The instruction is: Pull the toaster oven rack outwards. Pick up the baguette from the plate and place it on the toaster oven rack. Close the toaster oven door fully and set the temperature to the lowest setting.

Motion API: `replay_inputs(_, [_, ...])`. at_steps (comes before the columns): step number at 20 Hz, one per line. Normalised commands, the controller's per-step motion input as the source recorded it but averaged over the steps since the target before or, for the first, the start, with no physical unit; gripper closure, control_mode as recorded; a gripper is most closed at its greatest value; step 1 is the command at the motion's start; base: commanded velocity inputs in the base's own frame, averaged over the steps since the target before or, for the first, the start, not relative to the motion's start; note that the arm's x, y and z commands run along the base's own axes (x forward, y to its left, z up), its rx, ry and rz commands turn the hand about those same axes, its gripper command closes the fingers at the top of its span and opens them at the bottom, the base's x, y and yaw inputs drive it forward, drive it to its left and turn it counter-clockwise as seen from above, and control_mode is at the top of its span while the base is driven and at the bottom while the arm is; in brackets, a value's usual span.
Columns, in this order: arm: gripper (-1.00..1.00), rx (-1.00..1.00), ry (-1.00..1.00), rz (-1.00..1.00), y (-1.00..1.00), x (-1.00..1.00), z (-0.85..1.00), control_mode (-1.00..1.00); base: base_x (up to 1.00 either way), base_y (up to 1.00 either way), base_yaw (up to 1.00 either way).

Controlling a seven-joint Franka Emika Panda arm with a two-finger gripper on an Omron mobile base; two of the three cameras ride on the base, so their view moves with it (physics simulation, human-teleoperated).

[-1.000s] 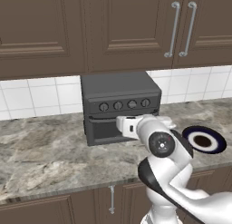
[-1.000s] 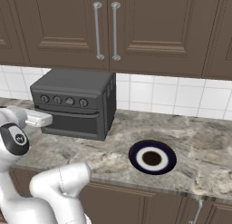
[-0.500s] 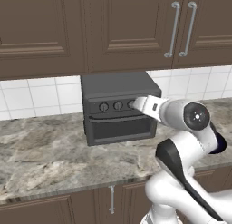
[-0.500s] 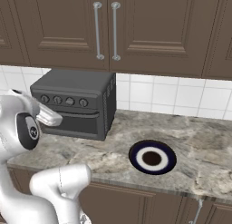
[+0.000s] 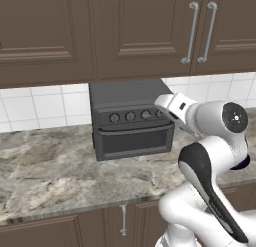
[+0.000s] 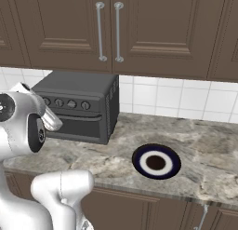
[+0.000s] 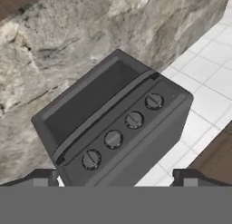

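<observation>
Four knobs [image 7: 122, 131] — one toaster oven [image 5: 131, 119]

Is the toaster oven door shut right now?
Shut. The toaster oven door sits flush against the toaster oven front, handle up under the knobs, with no gap visible.

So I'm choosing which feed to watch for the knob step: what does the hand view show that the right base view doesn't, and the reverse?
Hand view only: the claw open, its two tips low in the frame, aimed at the knobs from close up, with the door handle running beside them. Right base view only: the plate with no baguette on it, and the upper cabinets. Both: the toaster oven with its door closed, the marble counter and the white tiles.
</observation>
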Motion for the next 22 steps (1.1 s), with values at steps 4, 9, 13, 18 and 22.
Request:
replay_inputs(4, [-1.00,0.37,-0.01,0.00,-0.14,0.00,0.00,-1.00,0.00,0.00,0.00])
replay_inputs(9, [-1.00,0.31,-0.01,0.00,-0.04,0.01,0.00,-1.00,0.00,0.00,0.00])
replay_inputs(13, [-1.00,0.18,0.00,0.00,0.00,0.08,0.00,-1.00,0.00,0.00,0.00])
replay_inputs(18, [-1.00,0.08,0.11,0.00,-0.03,0.11,-0.08,-1.00,0.00,0.00,0.00])
replay_inputs(22, [-1.00,0.05,0.21,0.00,-0.13,0.20,-0.20,-1.00,0.00,0.00,0.00])
